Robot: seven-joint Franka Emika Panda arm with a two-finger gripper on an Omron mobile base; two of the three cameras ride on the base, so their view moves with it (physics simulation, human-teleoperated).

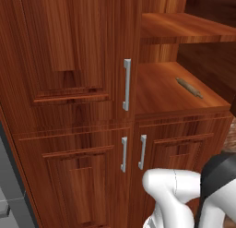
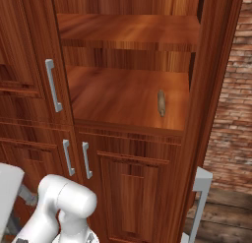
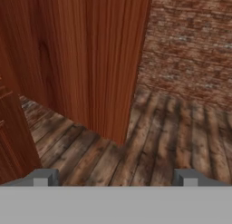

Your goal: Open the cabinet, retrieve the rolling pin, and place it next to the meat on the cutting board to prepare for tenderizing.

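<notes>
Brick wall and plank floor fill my gripper's wide-open, empty outlook — reaching blind, I risk clipping the cabinet door before the rolling pin.

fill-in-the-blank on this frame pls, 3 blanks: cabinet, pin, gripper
1. The right door of the cabinet stands ____.
2. The rolling pin lies on the ____ of the two exposed shelves.
3. In the hand view, the gripper faces the door edge and a wooden floor; its fingers stand ____ with nothing between them.

Missing words: open; lower; apart
</notes>
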